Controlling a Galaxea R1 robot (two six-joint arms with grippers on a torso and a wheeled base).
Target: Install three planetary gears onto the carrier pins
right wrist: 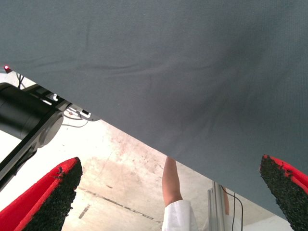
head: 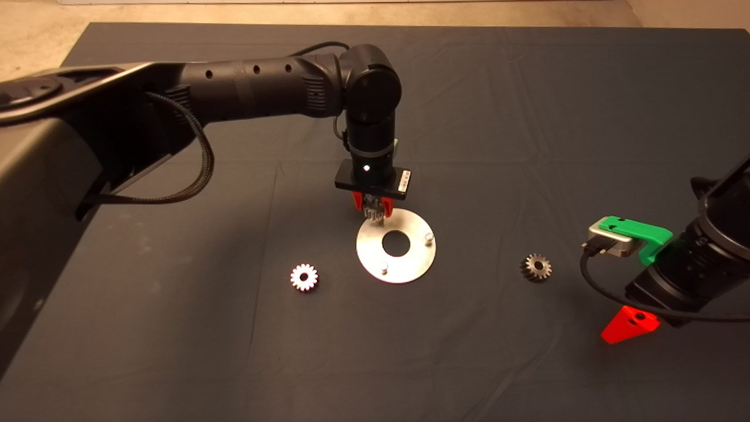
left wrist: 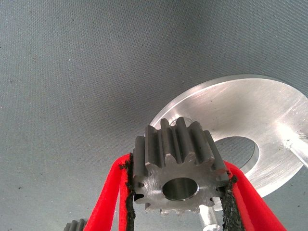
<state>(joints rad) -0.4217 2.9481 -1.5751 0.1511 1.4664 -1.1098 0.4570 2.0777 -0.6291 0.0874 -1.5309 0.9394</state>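
Note:
My left gripper [head: 373,215] is shut on a dark grey planetary gear [left wrist: 178,168] and holds it over the far left rim of the shiny carrier disc [head: 419,264]. Two carrier pins stand free on the disc, one on the right [head: 429,238] and one at the near edge [head: 384,269]; the third is hidden under the gripper. In the left wrist view the held gear's bore faces the camera, with the disc [left wrist: 250,106] behind it and a pin [left wrist: 301,149] showing. A bright gear [head: 304,276] lies left of the disc and a dark gear [head: 535,267] lies to its right.
My right gripper [head: 633,323] waits at the mat's lower right edge, open and empty [right wrist: 171,163]. Its wrist view looks past the mat's edge [right wrist: 144,134] at the floor, where a person's forearm [right wrist: 171,185] shows.

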